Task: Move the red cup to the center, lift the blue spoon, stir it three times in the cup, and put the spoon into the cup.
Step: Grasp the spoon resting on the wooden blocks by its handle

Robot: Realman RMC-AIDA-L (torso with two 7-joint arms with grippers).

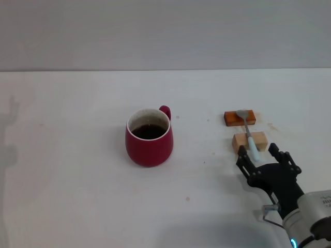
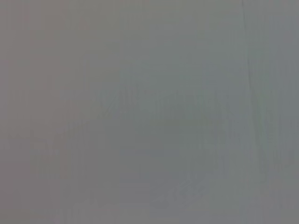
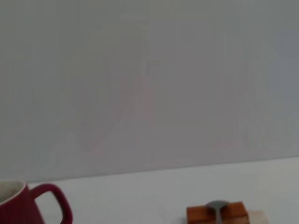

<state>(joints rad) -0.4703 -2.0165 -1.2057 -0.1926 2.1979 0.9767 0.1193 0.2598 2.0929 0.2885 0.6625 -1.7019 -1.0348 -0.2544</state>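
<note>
The red cup [image 1: 149, 137] stands upright near the middle of the white table, handle toward the far right, dark liquid inside. Part of it shows in the right wrist view [image 3: 28, 206]. The blue spoon [image 1: 248, 133] lies across an orange-brown block [image 1: 239, 118] and a tan block [image 1: 249, 141], its grey bowl on the far block. Its bowl shows in the right wrist view [image 3: 216, 207]. My right gripper [image 1: 261, 155] is open, just in front of the spoon's handle end, fingers on either side of it. The left gripper is out of view.
The white table [image 1: 72, 155] runs back to a grey wall. The two wooden blocks sit to the right of the cup. The left wrist view shows only a plain grey surface.
</note>
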